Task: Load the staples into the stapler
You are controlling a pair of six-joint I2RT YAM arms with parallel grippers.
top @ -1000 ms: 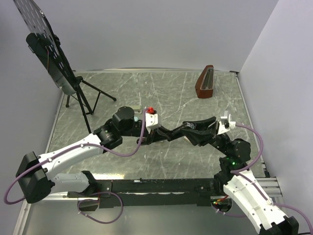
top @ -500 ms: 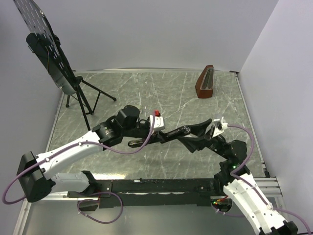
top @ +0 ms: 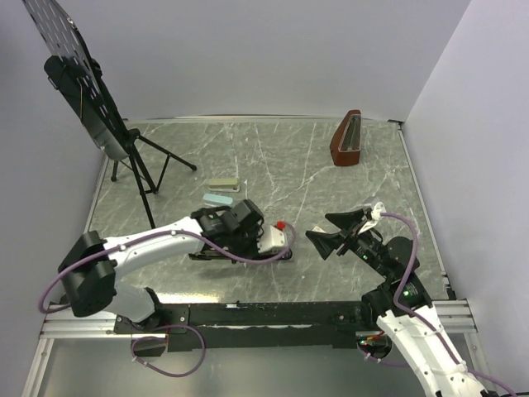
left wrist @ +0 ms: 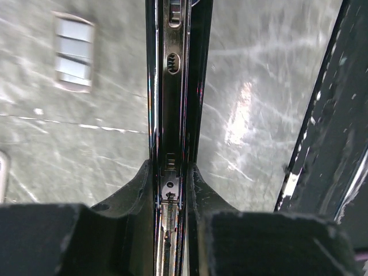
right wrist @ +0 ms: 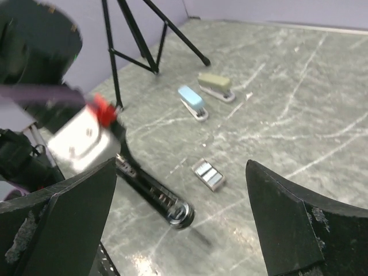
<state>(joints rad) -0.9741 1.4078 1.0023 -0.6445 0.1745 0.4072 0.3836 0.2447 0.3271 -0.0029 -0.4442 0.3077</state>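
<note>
The black stapler is held opened out a little above the table, its silvery rail and spring facing up; its rounded end points toward the right arm. My left gripper is shut on the stapler's sides, low over the table. A small box of staples sits on the table just beyond the stapler, silvery strips showing inside; it also appears in the left wrist view. My right gripper is wide open with nothing in it, raised to the stapler's right.
A light-blue stapler and a grey-green stapler lie farther back. A black tripod stand occupies the far left and a brown wedge-shaped case the far right. A black base rail runs along the near edge.
Both grippers held the stapler up in the air; the right one opened, let go and drew back right. The left one carried the stapler down and nearer, toward the table.
</note>
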